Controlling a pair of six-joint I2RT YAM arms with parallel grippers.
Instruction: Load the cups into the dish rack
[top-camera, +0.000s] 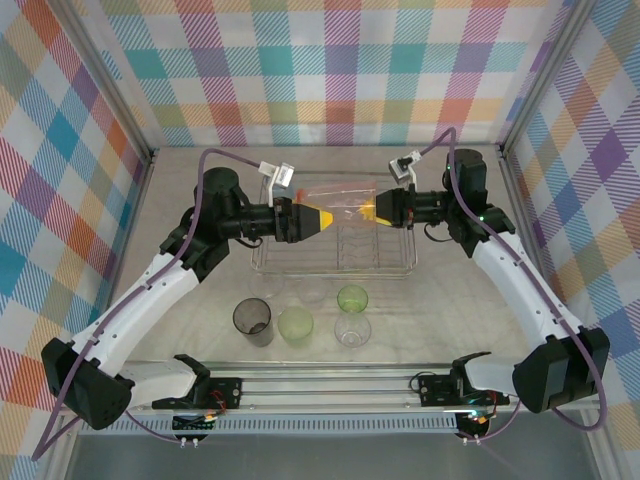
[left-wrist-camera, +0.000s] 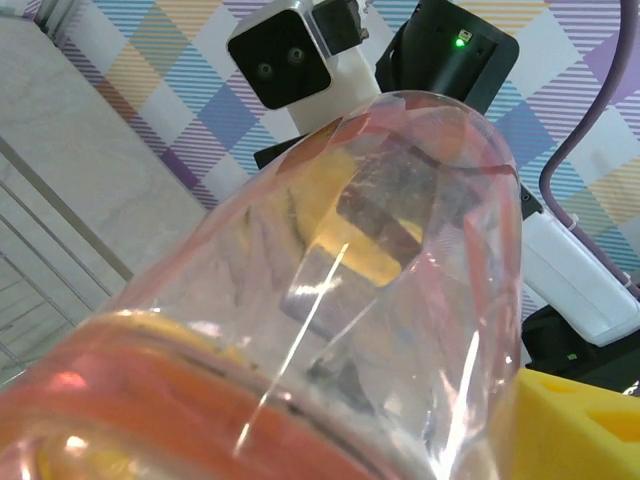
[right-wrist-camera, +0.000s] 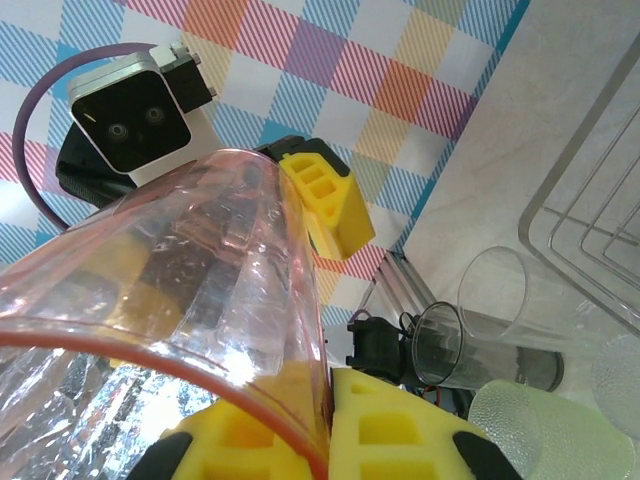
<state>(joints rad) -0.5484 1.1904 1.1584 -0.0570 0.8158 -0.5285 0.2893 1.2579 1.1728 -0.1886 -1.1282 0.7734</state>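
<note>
Left arm (top-camera: 140, 300) and right arm (top-camera: 520, 285) identical: white shells, black joints, purple cables (right-wrist-camera: 62, 68), yellow gripper fingers (right-wrist-camera: 325, 205), white wrist camera boxes (right-wrist-camera: 130, 115), green LED (left-wrist-camera: 460, 41) on right.

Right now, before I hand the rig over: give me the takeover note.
Right gripper: shut on the rim of the pink cup, held sideways over the rack.
Left gripper: at the cup's other end, grip unclear.
On the table before the rack: grey cup, yellow-green cup, green cup, clear cup.
Done: no cup seated in the rack that I can see.
Left: seat the pink cup, then load the rest.
</note>
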